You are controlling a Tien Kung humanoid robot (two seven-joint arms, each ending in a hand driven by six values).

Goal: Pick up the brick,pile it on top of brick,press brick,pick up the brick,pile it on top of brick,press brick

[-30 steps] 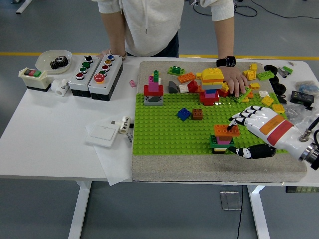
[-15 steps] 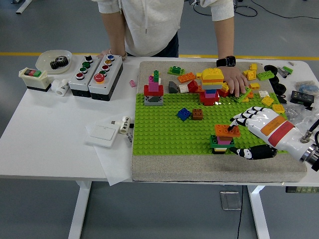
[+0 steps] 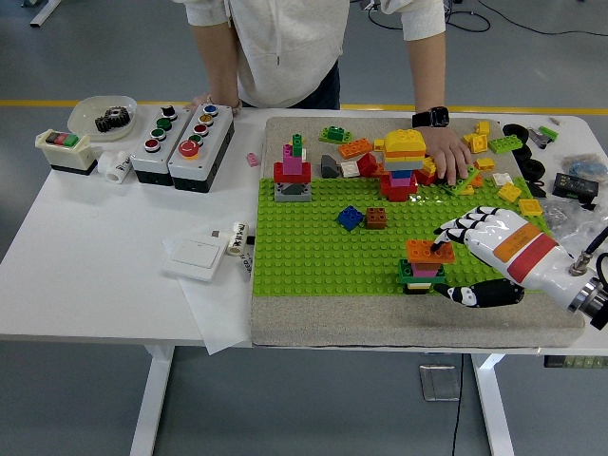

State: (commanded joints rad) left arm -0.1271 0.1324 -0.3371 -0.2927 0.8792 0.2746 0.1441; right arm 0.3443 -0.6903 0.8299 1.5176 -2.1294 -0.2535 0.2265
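Observation:
A small stack of bricks [image 3: 422, 275] stands on the green baseplate [image 3: 313, 249] near its front right, topped by an orange brick [image 3: 427, 251]. My right hand [image 3: 445, 266], white with black joints, reaches in from the right. Its fingertips [image 3: 438, 239] rest on top of the orange brick, and the thumb [image 3: 475, 295] lies low beside the stack's right side. The fingers are spread and grasp nothing. My left arm is out of the picture.
A person stands at the far side with one hand [image 3: 446, 157] resting by a tall multicoloured stack [image 3: 404, 163]. Another stack [image 3: 293, 171], a blue brick [image 3: 351, 218] and a brown brick [image 3: 377, 218] are on the plate. Loose bricks [image 3: 496, 144] lie back right, button boxes [image 3: 180, 141] at left.
My right hand has edged slightly left and down on the orange brick; the stack under it looks a little more compressed. The person's hands have not moved.

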